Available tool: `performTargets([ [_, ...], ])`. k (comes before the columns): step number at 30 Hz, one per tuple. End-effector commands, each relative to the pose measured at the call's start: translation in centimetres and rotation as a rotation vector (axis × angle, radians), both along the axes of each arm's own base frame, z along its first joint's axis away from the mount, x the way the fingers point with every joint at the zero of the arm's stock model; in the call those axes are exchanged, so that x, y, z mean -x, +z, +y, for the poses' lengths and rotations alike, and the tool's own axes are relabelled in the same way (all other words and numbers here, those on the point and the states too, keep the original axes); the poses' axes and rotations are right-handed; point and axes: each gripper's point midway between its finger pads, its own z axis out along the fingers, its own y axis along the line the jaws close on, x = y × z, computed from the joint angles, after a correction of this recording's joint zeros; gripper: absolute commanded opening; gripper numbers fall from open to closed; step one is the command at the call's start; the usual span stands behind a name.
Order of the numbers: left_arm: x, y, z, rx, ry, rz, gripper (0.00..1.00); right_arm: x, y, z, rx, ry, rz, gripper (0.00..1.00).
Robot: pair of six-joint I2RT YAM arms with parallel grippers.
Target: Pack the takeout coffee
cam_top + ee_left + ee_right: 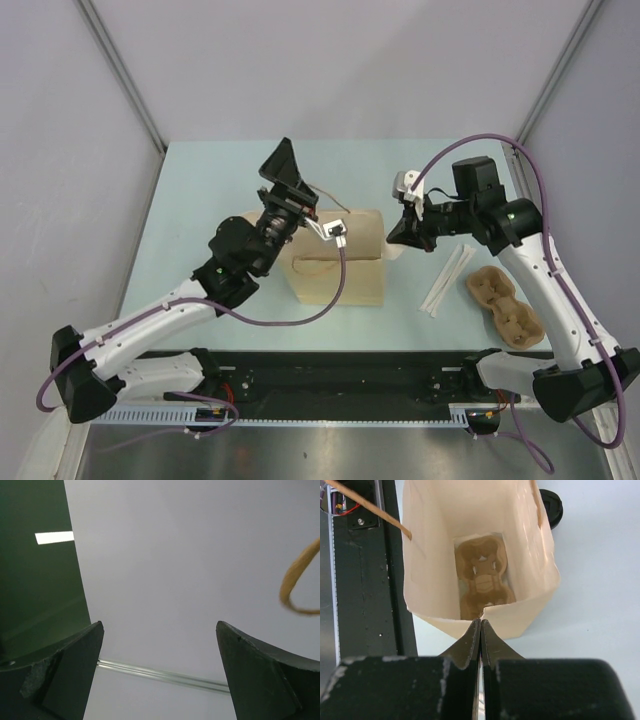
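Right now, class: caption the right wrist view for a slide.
Shut fingers at the rim of an open paper bag, pulp cup tray at its bottom.

White shells are covering the left arm (150, 323) and right arm (560, 295) between black joints; purple cables (290, 320) are trailing behind the black left tool (160, 627) and right tool (480, 624), fingers (462, 652) showing pale scuffs.

The pale blue desk (200, 190) is being surveyed from a fixed camera above and behind both arm bases (490, 370), angled downward. The grey wall (175, 555) is being faced by the left wrist camera, tilted upward between the spread fingers of the left pincer (160, 625). The tall tan paper bag (530, 580) is being peered into at close range by the right wrist camera, over the closed right pincer (480, 625). That bag and the surrounding desk are being shared with the overhead view.
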Motion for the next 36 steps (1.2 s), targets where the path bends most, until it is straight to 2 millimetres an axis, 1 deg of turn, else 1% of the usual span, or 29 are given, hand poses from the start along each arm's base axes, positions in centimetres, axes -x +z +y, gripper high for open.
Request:
performTargets([
  [1, -1.1, 2.9, 3.0, 0.279, 0.065, 0.136, 1.00, 0.6, 0.6, -0.3, 0.002, 0.010, -0.046, 0.05],
  [2, -1.2, 3.8, 3.7, 0.321, 0.074, 0.190, 1.00, 0.5, 0.7, -0.3, 0.002, 0.004, -0.052, 0.07],
  [3, -1.5, 3.3, 3.9, 0.456, 0.050, 0.289, 0.99, 0.4, 0.7, -0.4, 0.003, -0.001, -0.054, 0.12],
  [4, -1.6, 3.3, 4.1, 0.519, 0.031, 0.356, 1.00, 0.2, 0.9, -0.4, 0.000, -0.006, -0.064, 0.13],
  [5, -1.6, 2.8, 4.9, 0.529, 0.042, 0.463, 1.00, 0.0, 0.9, -0.4, 0.002, -0.025, -0.058, 0.18],
  [6, -1.3, 2.2, 4.3, 0.643, -0.026, 0.570, 0.99, -0.2, 1.0, -0.5, -0.001, -0.036, -0.062, 0.21],
  [7, -1.3, 1.8, 4.2, 0.675, -0.043, 0.624, 1.00, -0.7, 1.2, -0.5, -0.002, -0.053, -0.071, 0.25],
  [8, -1.3, 0.9, 4.8, 0.691, -0.027, 0.680, 1.00, -0.8, 1.3, -0.6, -0.007, -0.068, -0.061, 0.31],
  [9, -1.0, 0.4, 4.3, 0.744, -0.061, 0.737, 0.99, -0.9, 1.5, -0.6, -0.013, -0.081, -0.057, 0.42],
  [10, -0.8, -0.1, 4.1, 0.762, -0.077, 0.775, 1.00, -1.1, 1.7, -0.7, -0.020, -0.099, -0.058, 0.49],
  [11, -0.7, -1.2, 4.3, 0.762, -0.063, 0.832, 0.99, -1.2, 1.9, -0.8, -0.027, -0.113, -0.056, 0.59],
  [13, 0.0, -2.0, 3.4, 0.812, -0.118, 0.922, 0.99, -1.4, 2.8, -1.0, -0.050, -0.156, -0.057, 0.68],
  [14, 0.2, -3.0, 3.4, 0.814, -0.116, 0.968, 1.00, -1.5, 3.1, -1.0, -0.063, -0.174, -0.056, 0.76],
  [15, 0.5, -3.3, 3.3, 0.859, -0.126, 1.007, 1.00, -1.4, 3.7, -0.9, -0.083, -0.195, -0.050, 0.79],
  [16, 0.9, -4.1, 2.9, 0.864, -0.140, 1.065, 1.00, -1.8, 4.5, -0.9, -0.101, -0.207, -0.077, 0.82],
  [17, 0.8, -4.5, 3.2, 0.933, -0.134, 1.110, 0.99, -1.9, 4.8, -0.6, -0.108, -0.204, -0.084, 0.84],
  [19, 1.0, -5.9, 3.4, 0.984, -0.139, 1.221, 0.99, -2.6, 5.1, -0.2, -0.112, -0.203, -0.097, 0.85],
  [20, 1.0, -6.7, 3.3, 1.051, -0.131, 1.285, 1.00, -2.7, 5.1, 0.3, -0.109, -0.192, -0.095, 0.84],
  [21, 1.1, -7.0, 3.1, 1.079, -0.140, 1.334, 0.99, -3.3, 4.3, 0.7, -0.092, -0.179, -0.076, 0.84],
  [23, 1.6, -8.4, 2.9, 1.139, -0.147, 1.468, 0.99, -3.7, 4.4, 1.4, -0.082, -0.159, -0.081, 0.83],
  [25, 1.7, -9.3, 2.9, 1.170, -0.146, 1.528, 0.98, -4.6, 3.1, 2.3, -0.041, -0.140, -0.076, 0.83],
  [27, 2.6, -9.8, 2.1, 1.173, -0.178, 1.596, 0.98, -5.2, 2.9, 3.0, -0.026, -0.129, -0.081, 0.82],
  [28, 2.9, -10.6, 1.9, 1.173, -0.176, 1.631, 0.98, -5.5, 2.7, 3.1, -0.018, -0.124, -0.082, 0.81],
  [29, 3.4, -10.8, 1.5, 1.184, -0.188, 1.665, 0.98, -6.1, 2.4, 3.5, -0.011, -0.119, -0.070, 0.78],
  [30, 3.7, -11.2, 1.3, 1.186, -0.189, 1.689, 0.97, -5.9, 2.1, 3.7, -0.001, -0.109, -0.057, 0.75],
  [31, 3.9, -12.1, 1.2, 1.185, -0.179, 1.721, 0.96, -6.1, 2.0, 3.9, 0.008, -0.103, -0.048, 0.67],
  [33, 4.6, -12.7, 0.7, 1.200, -0.192, 1.775, 0.95, -5.9, 1.5, 4.1, 0.028, -0.089, -0.011, 0.57],
  [34, 4.8, -13.3, 0.6, 1.209, -0.185, 1.795, 0.95, -5.7, 1.3, 4.1, 0.034, -0.085, 0.003, 0.46],
  [36, 4.6, -14.2, 0.6, 1.218, -0.155, 1.814, 0.93, -5.2, 0.8, 4.0, 0.048, -0.084, 0.043, 0.36],
])
